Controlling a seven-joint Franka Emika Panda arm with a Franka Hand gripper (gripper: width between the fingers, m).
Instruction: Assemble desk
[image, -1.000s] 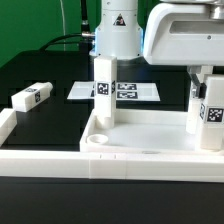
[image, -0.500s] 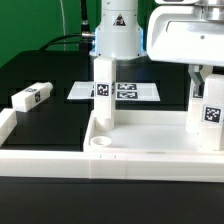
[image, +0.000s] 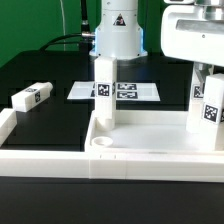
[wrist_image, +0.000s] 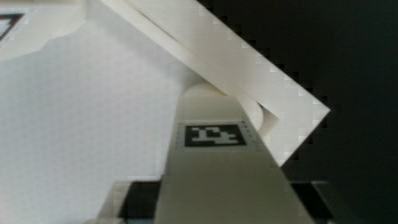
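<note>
- Step in hand, as judged – seating a leg in a corner socket of the desk panel (image: 150, 140). The panel lies rim-up on the black tabletop (image: 60, 70), at the front of the exterior view.
- Pincer (image: 207, 76): closed on the upper end of the held leg (image: 206, 112). The wrist view shows this leg (wrist_image: 222, 150) running away from between the two dark fingers (wrist_image: 135, 198) toward the panel's corner.
- Held leg: roughly upright at the exterior view's right, its foot inside the panel's rim. Its tag looks slightly askew, so a small lean or twist is likely.
- Doing it well – bring the leg square to the panel before pressing or turning. Keep the push along the leg's own axis. A slanted entry could jam the leg or shift the panel.
- Standing leg (image: 103, 92): upright at the corner toward the exterior view's left, untouched and well apart from the pincer.
- Open socket (image: 100, 143): round and empty, at the near corner below the standing leg.
- Loose leg (image: 30, 98): lying flat on the tabletop, far to the exterior view's left.
- Marker board (image: 130, 92): flat on the tabletop behind the panel.
- Arm pose: the wrist (image: 190, 30) hangs over the held leg, pincer pointing straight down.
</note>
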